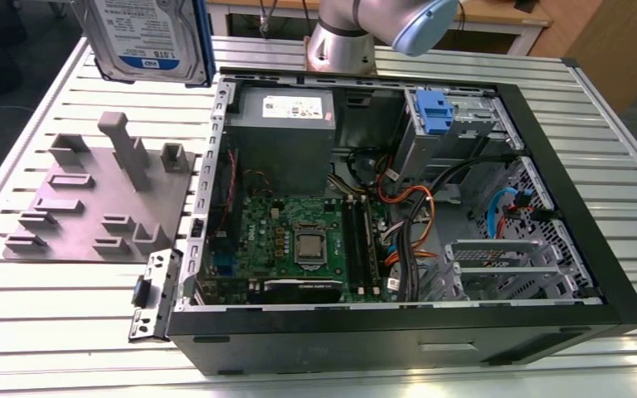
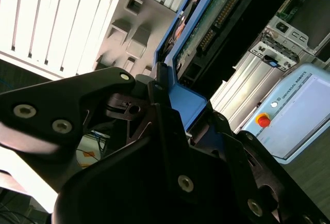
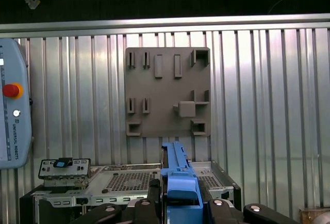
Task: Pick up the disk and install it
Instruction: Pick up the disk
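Carry step, by my reading: the disk is picked up but not yet installed. At the exterior view's left a grey fixture plate (image 1: 80,207) lies on the slatted table (image 1: 31,332). Above the plate's far edge the disk (image 1: 147,37) hangs in the air, label towards the camera, clear of plate and table. In the first wrist view the gripper (image 3: 180,199) has its jaws drawn in narrow on the disk's blue rail (image 3: 177,164), clamping it from both sides, with the plate lying beyond it. The second wrist view shows the same clamp from the side, the disk's circuit-board face running on past it.

Further right in the exterior view the arm's base (image 1: 341,46) stands behind the open case (image 1: 407,332). In the case's far right corner sits the drive bay (image 1: 468,124), a blue latch (image 1: 435,112) at its mouth. The disk is well apart from it.

Installing calls for crossing the case wall without clipping it, turning the disk so its rails line up with the bay, and staying clear of the cables (image 1: 404,197) just beside the bay
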`<state>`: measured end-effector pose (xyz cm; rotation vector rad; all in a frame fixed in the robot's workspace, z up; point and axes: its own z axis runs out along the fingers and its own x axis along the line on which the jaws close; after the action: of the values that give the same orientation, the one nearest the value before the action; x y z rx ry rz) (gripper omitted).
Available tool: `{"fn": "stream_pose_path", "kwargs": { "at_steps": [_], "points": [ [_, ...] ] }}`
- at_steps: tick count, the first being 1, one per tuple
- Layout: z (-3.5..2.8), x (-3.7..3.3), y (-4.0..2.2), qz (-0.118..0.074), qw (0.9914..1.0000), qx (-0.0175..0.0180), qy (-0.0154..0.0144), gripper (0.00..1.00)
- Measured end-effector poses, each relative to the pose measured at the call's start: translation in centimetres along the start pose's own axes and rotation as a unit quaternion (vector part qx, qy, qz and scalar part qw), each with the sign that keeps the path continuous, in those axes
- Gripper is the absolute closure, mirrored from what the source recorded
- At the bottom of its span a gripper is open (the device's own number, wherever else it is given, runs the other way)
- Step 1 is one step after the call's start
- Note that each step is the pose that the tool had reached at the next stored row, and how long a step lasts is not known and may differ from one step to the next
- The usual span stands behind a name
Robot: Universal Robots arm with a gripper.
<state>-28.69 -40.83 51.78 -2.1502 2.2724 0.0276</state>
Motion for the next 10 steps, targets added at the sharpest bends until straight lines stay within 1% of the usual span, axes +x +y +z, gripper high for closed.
{"fn": "stream_pose_path", "kwargs": {
  "at_steps": [5, 10],
  "points": [
    [0.00, -0.01, -0.28, 0.000, 1.00000, 0.0000, 0.0000, 0.64],
    [0.00, -0.02, -0.41, 0.000, 1.00000, 0.0000, 0.0000, 0.64]
  ]
}}
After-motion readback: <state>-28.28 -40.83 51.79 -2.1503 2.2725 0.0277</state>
